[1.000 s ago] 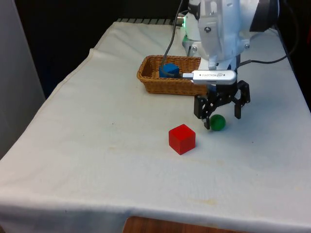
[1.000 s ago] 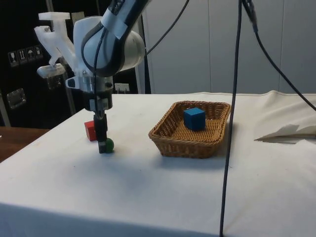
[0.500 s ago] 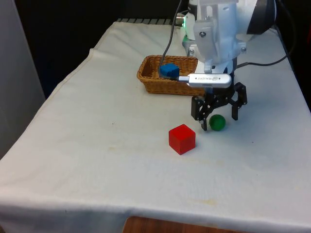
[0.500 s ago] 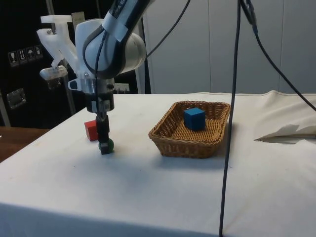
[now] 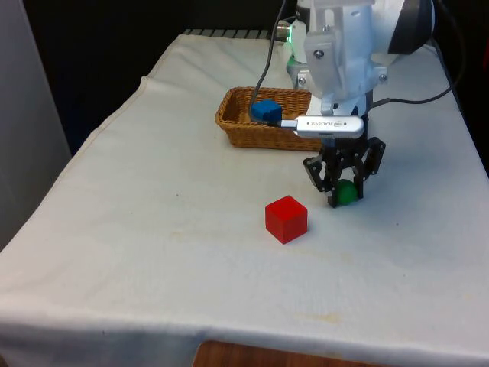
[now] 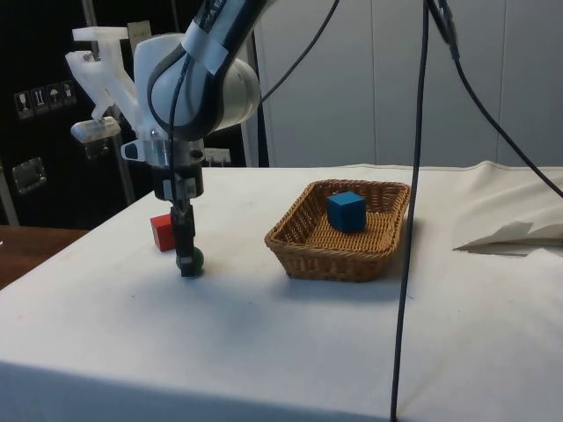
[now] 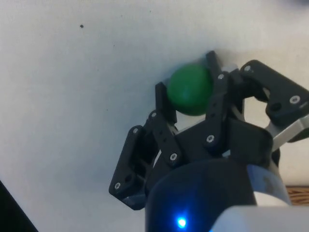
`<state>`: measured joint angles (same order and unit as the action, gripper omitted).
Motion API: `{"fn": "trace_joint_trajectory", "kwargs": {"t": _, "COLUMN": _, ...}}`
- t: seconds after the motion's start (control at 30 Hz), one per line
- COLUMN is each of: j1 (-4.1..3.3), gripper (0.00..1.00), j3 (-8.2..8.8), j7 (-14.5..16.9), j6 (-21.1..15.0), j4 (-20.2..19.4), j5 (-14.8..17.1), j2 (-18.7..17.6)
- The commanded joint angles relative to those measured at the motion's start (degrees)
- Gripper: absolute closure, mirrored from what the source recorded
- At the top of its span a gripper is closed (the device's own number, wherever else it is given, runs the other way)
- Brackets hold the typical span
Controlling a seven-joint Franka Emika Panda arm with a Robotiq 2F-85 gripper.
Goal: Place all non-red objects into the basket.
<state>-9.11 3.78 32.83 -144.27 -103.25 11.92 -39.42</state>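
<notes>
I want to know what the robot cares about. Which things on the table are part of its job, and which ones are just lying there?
Part of the job:
- green ball, on the cloth with the gripper shut on it
- blue cube, already in the basket
- wicker basket, where non-red things go

Just lying there:
- red cube, which is red, so it stays on the cloth

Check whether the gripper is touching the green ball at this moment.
Touching. In the wrist view the gripper has both fingers pressed against the sides of the green ball, with no gap visible.
</notes>
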Motion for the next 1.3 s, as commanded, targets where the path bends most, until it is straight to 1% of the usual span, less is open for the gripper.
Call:
{"fn": "trace_joint_trajectory", "kwargs": {"t": 0.0, "j1": -0.06, "gripper": 1.0, "j3": 0.0, "j7": -0.11, "j6": -0.06, "j4": 0.0, "j5": 0.0, "j2": 0.0}}
{"fn": "trace_joint_trajectory", "kwargs": {"t": 0.23, "j1": 0.0, "gripper": 1.0, "j3": 0.0, "j7": 0.0, "j6": 0.0, "j4": 0.0, "j5": 0.0, "j2": 0.0}}
{"fn": "trace_joint_trajectory", "kwargs": {"t": 0.33, "j1": 0.11, "gripper": 1.0, "j3": 0.0, "j7": 0.11, "j6": 0.29, "j4": -0.29, "j5": 0.06, "j2": 0.86}}
{"fn": "trace_joint_trajectory", "kwargs": {"t": 0.4, "j1": 0.29, "gripper": 1.0, "j3": 0.17, "j7": 0.17, "j6": 1.2, "j4": -0.57, "j5": 0.06, "j2": 2.18}}
{"fn": "trace_joint_trajectory", "kwargs": {"t": 0.47, "j1": 0.29, "gripper": 1.0, "j3": 0.46, "j7": 0.23, "j6": 1.89, "j4": -0.92, "j5": 0.06, "j2": 3.09}}
{"fn": "trace_joint_trajectory", "kwargs": {"t": 0.5, "j1": 0.11, "gripper": 1.0, "j3": 0.46, "j7": 0.06, "j6": 1.66, "j4": -0.23, "j5": 0.0, "j2": 2.23}}
{"fn": "trace_joint_trajectory", "kwargs": {"t": 0.53, "j1": 0.34, "gripper": 1.0, "j3": 0.63, "j7": 0.34, "j6": 2.46, "j4": -1.38, "j5": 0.06, "j2": 4.01}}
{"fn": "trace_joint_trajectory", "kwargs": {"t": 0.67, "j1": 0.57, "gripper": 1.0, "j3": 0.74, "j7": 0.63, "j6": 3.09, "j4": -2.52, "j5": 0.06, "j2": 6.02}}
{"fn": "trace_joint_trajectory", "kwargs": {"t": 0.73, "j1": 0.63, "gripper": 1.0, "j3": 0.8, "j7": 0.69, "j6": 3.32, "j4": -2.98, "j5": 0.06, "j2": 6.82}}
{"fn": "trace_joint_trajectory", "kwargs": {"t": 0.77, "j1": 0.57, "gripper": 1.0, "j3": 0.86, "j7": 0.52, "j6": 3.27, "j4": -2.75, "j5": 0.0, "j2": 6.47}}
{"fn": "trace_joint_trajectory", "kwargs": {"t": 0.87, "j1": 0.8, "gripper": 1.0, "j3": 0.8, "j7": 0.92, "j6": 3.9, "j4": -3.67, "j5": 0.06, "j2": 8.14}}
{"fn": "trace_joint_trajectory", "kwargs": {"t": 1.0, "j1": 0.97, "gripper": 1.0, "j3": 0.8, "j7": 1.26, "j6": 4.47, "j4": -4.24, "j5": 0.06, "j2": 9.34}}
{"fn": "trace_joint_trajectory", "kwargs": {"t": 1.03, "j1": 0.86, "gripper": 1.0, "j3": 0.86, "j7": 1.09, "j6": 4.35, "j4": -3.78, "j5": 0.0, "j2": 8.77}}
{"fn": "trace_joint_trajectory", "kwargs": {"t": 1.07, "j1": 0.97, "gripper": 1.0, "j3": 0.8, "j7": 1.49, "j6": 4.93, "j4": -4.58, "j5": 0.06, "j2": 10.03}}
{"fn": "trace_joint_trajectory", "kwargs": {"t": 1.2, "j1": 1.09, "gripper": 1.0, "j3": 0.8, "j7": 1.95, "j6": 5.56, "j4": -5.44, "j5": 0.17, "j2": 11.4}}
{"fn": "trace_joint_trajectory", "kwargs": {"t": 1.27, "j1": 1.09, "gripper": 1.0, "j3": 0.8, "j7": 2.23, "j6": 6.07, "j4": -6.3, "j5": 0.17, "j2": 12.78}}
